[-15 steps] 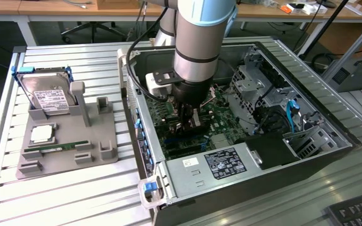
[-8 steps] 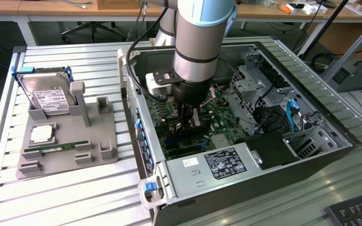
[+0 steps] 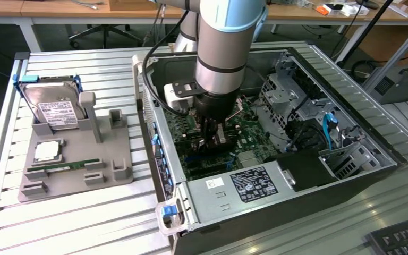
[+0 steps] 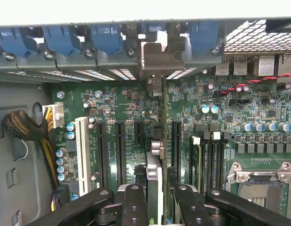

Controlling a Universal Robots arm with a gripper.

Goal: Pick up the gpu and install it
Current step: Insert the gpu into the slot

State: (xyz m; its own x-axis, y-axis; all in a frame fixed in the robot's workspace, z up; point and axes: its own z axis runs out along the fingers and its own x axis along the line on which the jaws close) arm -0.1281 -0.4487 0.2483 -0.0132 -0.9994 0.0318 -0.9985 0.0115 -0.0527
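1. Your hand is down inside the open computer case, its black fingers pinching the gpu by its upper edge.
2. The gpu stands on edge over the green motherboard, in line with the long black expansion slots; you cannot tell whether it is fully seated. Its silver end bracket reaches the rear slot openings, just below the blue retention clips.
3. In the exterior view, the arm drops into the case from 12 o'clock, with the silver power supply at 6 o'clock of the hand.
4. At 9 o'clock of the case, on the slatted counter, sits a grey fixture tray holding a hard drive, a processor and a green memory stick.
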